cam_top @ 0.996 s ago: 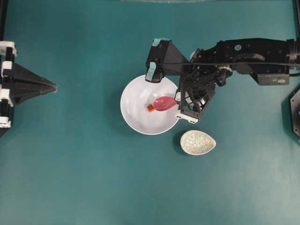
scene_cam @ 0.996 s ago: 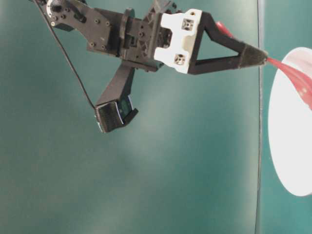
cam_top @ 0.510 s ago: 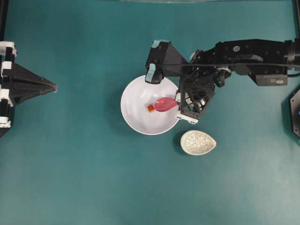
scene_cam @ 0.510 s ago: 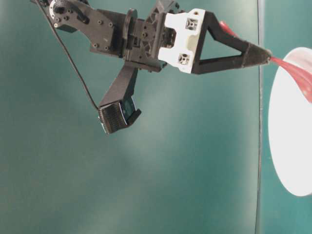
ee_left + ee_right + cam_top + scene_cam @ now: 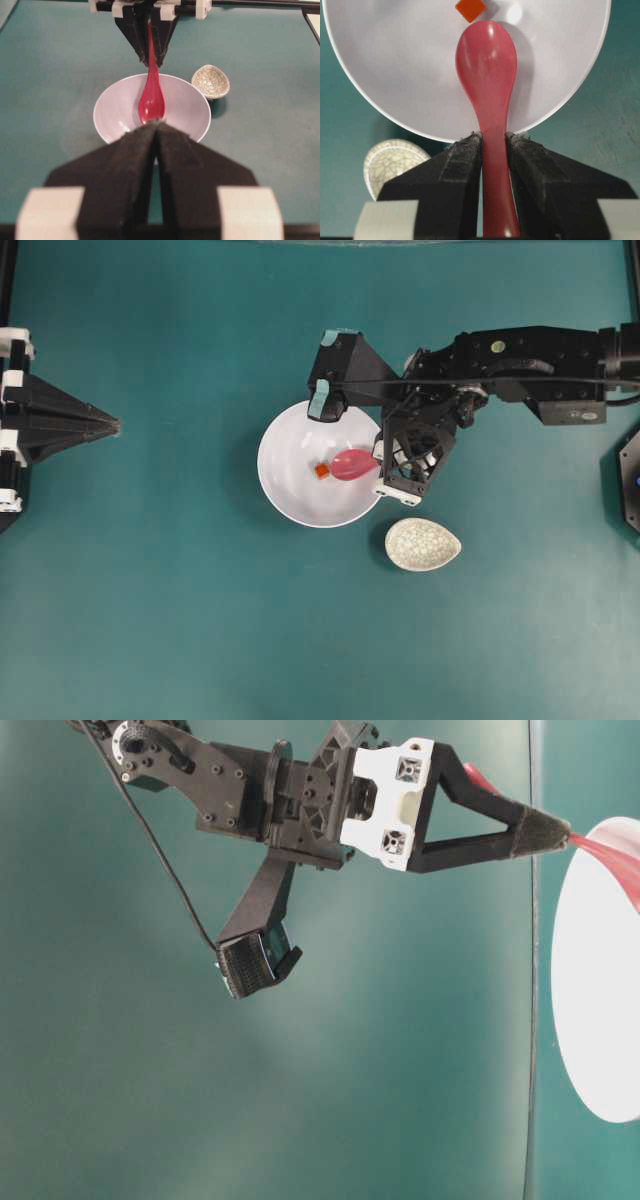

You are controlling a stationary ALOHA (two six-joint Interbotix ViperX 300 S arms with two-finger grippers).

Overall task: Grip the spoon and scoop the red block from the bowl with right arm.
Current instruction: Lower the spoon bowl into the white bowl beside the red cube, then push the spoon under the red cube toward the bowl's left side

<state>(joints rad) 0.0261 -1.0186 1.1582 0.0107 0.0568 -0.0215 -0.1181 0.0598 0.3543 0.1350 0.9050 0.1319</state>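
Seen from the right gripper (image 5: pixel 494 142), its fingers (image 5: pixel 462 165) clamp the spoon (image 5: pixel 487 75) handle, the scoop reaching over the bowl (image 5: pixel 380 75), the red block (image 5: pixel 470 8) just beyond its tip, while the left gripper (image 5: pixel 156 125) sits closed, empty, well away from the bowl.

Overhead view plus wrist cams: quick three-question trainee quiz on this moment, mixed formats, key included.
1. True or false: the tiny orange-red cube lies in the glossy pink-red spoon's scoop.
2. The right gripper clamps the spoon's: A scoop, B handle, C nothing.
3. Fill in: the speckled teardrop dish sits ___ the large white bowl.

Key: 1 false, it lies in the bowl at the scoop's tip; 2 B; 3 outside.
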